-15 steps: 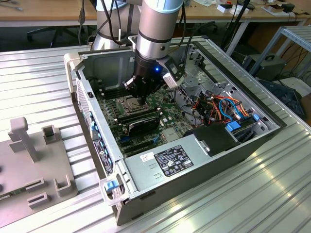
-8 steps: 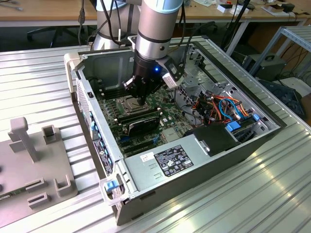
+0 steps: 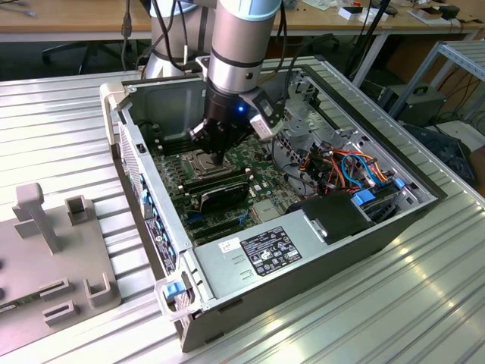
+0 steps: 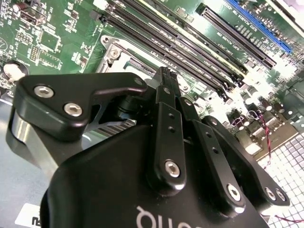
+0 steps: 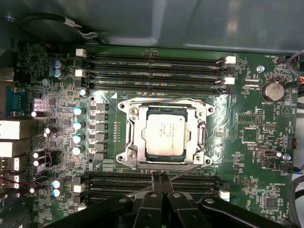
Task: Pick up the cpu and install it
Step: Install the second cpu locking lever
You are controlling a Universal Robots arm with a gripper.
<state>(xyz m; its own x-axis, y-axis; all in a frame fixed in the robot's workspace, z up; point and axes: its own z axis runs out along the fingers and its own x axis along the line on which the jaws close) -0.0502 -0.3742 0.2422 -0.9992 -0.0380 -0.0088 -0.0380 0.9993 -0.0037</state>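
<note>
- We count one cpu [image 5: 164, 135]; in the first wrist view it lies flat inside the one socket frame [image 5: 134, 137], on the green motherboard [image 5: 247, 137].
- We count one gripper [image 5: 159, 183]. Its fingertips are pressed together and hold nothing, just beside the socket frame.
- We see four memory slots [image 5: 156, 71] above the socket.
- The open computer case [image 3: 303, 250] lies on one ribbed metal table [image 3: 61, 121]; wooden desks [image 3: 76, 15] stand behind.

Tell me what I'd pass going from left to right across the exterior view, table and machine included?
Grey plastic fixture block with upright posts → open silver computer case's wall → robot's black claw over the green motherboard → bundle of orange and blue cables → ribbed metal table.
</note>
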